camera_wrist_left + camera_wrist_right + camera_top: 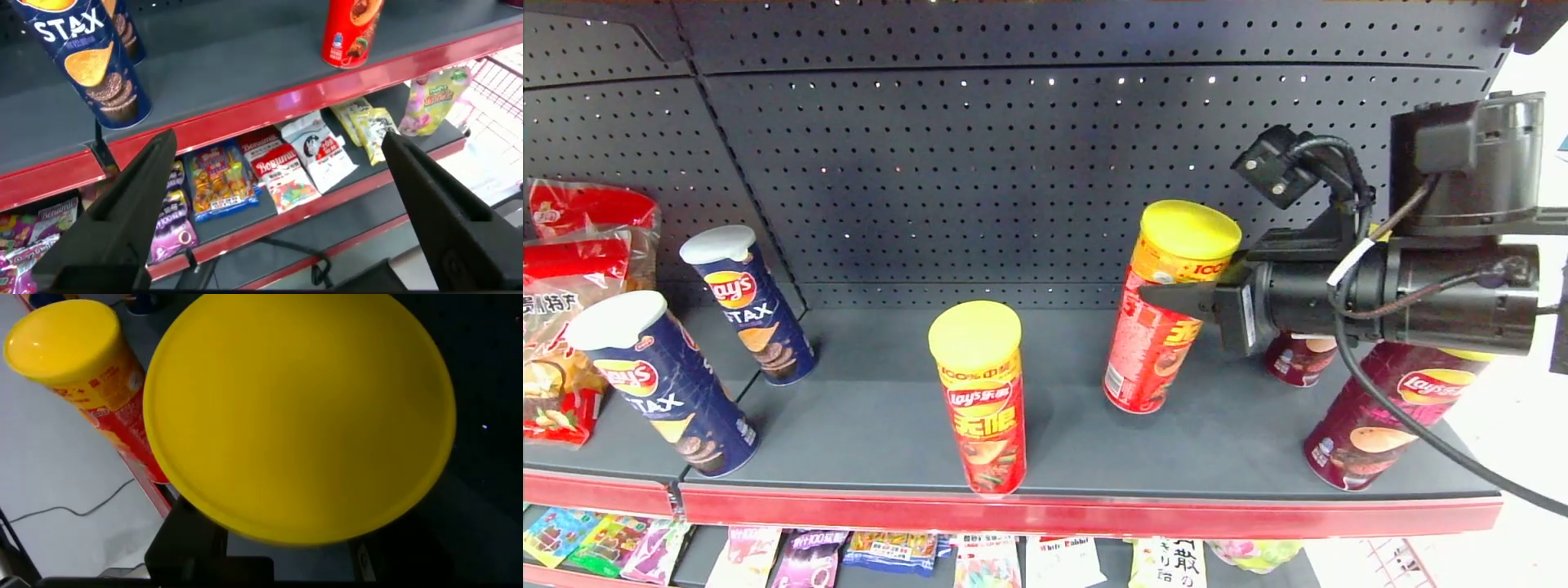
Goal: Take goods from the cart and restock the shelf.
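Observation:
A red chip can with a yellow lid (1156,327) is held tilted over the right half of the dark shelf (890,416), its base off the shelf surface. My right gripper (1172,298) is shut on its upper part, coming in from the right. In the right wrist view the held can's yellow lid (302,416) sits just in front of the camera. A second red can (982,400) (78,363) stands near the shelf's front edge. My left gripper (278,212) hangs open below that shelf, nothing between its fingers (122,212).
Two blue cans (756,306) (662,384) stand at the shelf's left, by snack bags (572,310). Two maroon cans (1380,416) (1298,359) sit under my right arm. Packets (270,171) line the lower shelf. A red wire cart (494,77) is to the right.

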Motion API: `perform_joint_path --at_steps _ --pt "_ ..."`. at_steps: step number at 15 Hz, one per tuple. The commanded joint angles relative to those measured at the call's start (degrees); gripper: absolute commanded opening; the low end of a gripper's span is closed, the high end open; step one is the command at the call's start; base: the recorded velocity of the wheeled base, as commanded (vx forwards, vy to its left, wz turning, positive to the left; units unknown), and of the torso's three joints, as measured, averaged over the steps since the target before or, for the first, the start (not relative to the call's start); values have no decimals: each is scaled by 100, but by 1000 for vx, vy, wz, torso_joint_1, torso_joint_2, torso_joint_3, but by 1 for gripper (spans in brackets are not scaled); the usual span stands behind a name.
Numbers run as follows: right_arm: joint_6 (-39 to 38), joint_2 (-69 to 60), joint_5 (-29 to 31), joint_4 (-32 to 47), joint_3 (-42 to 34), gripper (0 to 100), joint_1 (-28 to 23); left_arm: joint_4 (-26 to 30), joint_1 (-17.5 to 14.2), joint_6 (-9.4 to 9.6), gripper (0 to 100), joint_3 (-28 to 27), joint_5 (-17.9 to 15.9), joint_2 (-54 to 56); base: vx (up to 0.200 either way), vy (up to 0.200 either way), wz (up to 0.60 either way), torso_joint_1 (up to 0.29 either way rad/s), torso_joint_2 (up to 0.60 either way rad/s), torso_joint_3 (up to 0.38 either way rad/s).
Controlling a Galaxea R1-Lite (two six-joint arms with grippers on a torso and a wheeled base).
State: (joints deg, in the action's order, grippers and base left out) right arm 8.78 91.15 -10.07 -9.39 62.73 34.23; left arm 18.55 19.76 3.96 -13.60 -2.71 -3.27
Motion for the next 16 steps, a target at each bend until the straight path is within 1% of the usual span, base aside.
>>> perform_joint_path --at_steps 1,2,8,16 --pt "1 448 -4 -2 266 0 110 -1 -43 -1 100 7 7 -25 0 0 0 0 0 0" --pt "1 685 -13 -11 477 0 180 78 -43 -1 100 -2 16 2 0 0 0 0 0 0" --pt "19 1344 -21 -19 986 0 391 87 -43 -1 100 -11 42 19 0 0 0 0 0 0" --pt "28 1933 5 -19 1487 0 391 87 -43 -1 100 -11 42 19 0 0 0 0 0 0"
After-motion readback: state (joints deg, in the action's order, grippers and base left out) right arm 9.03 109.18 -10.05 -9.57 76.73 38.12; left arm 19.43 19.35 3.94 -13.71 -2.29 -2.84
